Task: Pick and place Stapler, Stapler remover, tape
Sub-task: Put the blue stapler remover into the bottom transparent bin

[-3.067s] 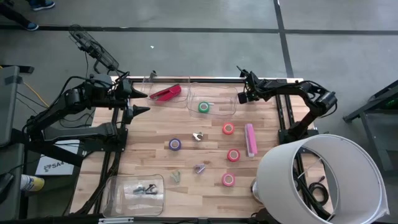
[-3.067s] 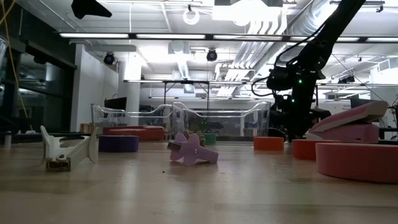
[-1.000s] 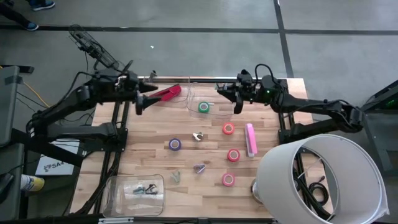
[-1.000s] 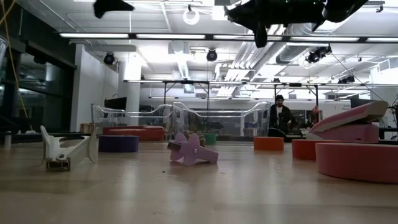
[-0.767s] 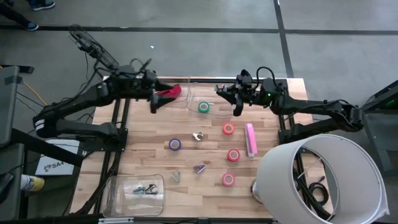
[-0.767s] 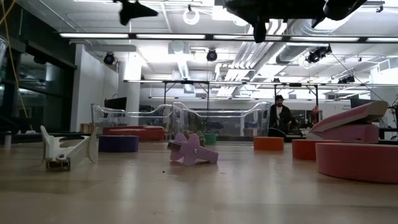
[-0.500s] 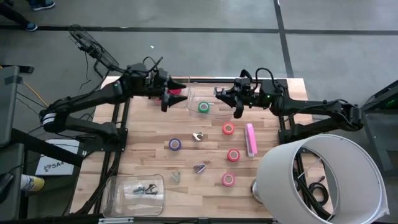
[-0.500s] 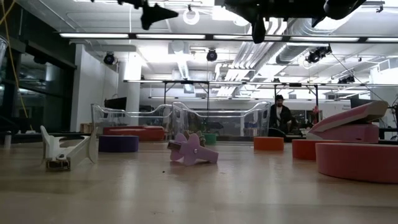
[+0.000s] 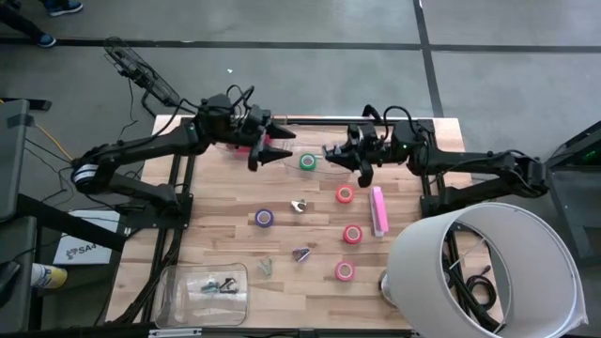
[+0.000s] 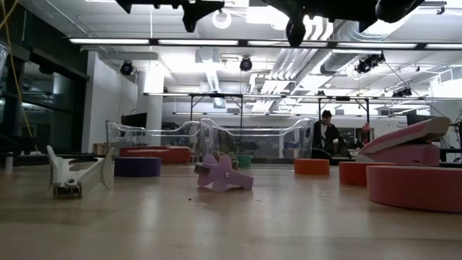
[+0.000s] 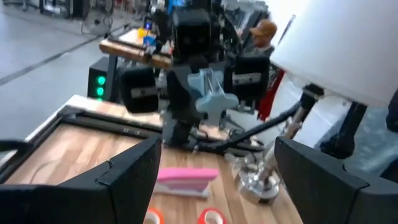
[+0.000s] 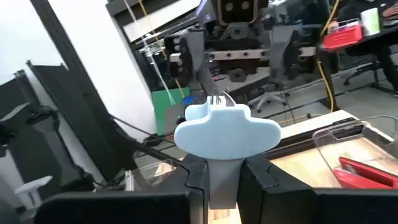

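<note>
With our right gripper (image 9: 331, 153) clamped on a pale blue staple remover (image 12: 226, 132) above the far tray (image 9: 349, 169), likely for a handover, our left gripper (image 9: 272, 150) faces it, fingers apart, over the counter (image 9: 225, 216).

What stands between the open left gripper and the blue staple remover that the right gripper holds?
Nothing visible does. The left gripper faces the staple remover, clamped in the right gripper, across open air. The clear bin with the green tape lies under that gap, well below both grippers.
</note>
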### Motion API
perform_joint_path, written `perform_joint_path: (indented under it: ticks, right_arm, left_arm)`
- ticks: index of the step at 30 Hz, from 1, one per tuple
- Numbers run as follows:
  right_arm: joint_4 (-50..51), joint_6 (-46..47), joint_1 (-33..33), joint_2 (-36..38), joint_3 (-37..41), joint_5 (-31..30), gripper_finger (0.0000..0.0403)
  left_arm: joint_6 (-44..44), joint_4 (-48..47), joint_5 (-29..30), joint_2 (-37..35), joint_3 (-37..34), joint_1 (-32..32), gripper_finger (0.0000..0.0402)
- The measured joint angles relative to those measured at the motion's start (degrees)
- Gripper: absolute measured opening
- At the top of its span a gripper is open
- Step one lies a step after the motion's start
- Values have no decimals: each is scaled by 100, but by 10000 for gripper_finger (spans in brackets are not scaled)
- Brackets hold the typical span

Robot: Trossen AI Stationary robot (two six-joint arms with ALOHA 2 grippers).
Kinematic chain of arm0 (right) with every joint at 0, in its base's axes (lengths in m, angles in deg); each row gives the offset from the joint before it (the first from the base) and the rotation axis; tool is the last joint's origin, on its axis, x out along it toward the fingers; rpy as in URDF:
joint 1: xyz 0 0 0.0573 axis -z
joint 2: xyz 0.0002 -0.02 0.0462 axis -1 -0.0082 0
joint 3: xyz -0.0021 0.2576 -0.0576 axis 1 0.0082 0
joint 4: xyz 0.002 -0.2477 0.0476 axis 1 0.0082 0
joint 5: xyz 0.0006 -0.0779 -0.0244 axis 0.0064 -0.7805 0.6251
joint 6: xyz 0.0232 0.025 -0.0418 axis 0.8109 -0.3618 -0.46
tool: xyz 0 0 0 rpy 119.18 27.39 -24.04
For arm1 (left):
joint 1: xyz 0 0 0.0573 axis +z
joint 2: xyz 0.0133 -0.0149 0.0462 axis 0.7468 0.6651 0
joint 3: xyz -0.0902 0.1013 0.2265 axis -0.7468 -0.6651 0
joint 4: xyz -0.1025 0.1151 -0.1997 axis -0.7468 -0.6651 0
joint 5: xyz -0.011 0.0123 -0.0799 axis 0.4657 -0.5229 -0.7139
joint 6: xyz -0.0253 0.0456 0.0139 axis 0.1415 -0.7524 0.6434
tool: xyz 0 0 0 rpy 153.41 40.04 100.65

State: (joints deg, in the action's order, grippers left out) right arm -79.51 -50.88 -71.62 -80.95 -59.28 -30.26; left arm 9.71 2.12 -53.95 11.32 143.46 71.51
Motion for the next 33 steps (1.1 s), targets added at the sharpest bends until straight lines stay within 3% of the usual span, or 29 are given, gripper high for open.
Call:
perform_joint_path:
  ticks: [12, 21, 33]
  right_arm:
    - [-1498, 376, 40, -702, 0, 1016, 34]
    - [-2385, 734, 48, -1246, -2, 1153, 34]
    - [-2287, 909, 30, -1919, -755, 1683, 34]
  left_arm:
    - [575, 861, -142, 527, 0, -87, 310]
    - [577, 1248, -105, 648, -2, -469, 310]
    - [540, 1243, 115, 645, 0, -723, 310]
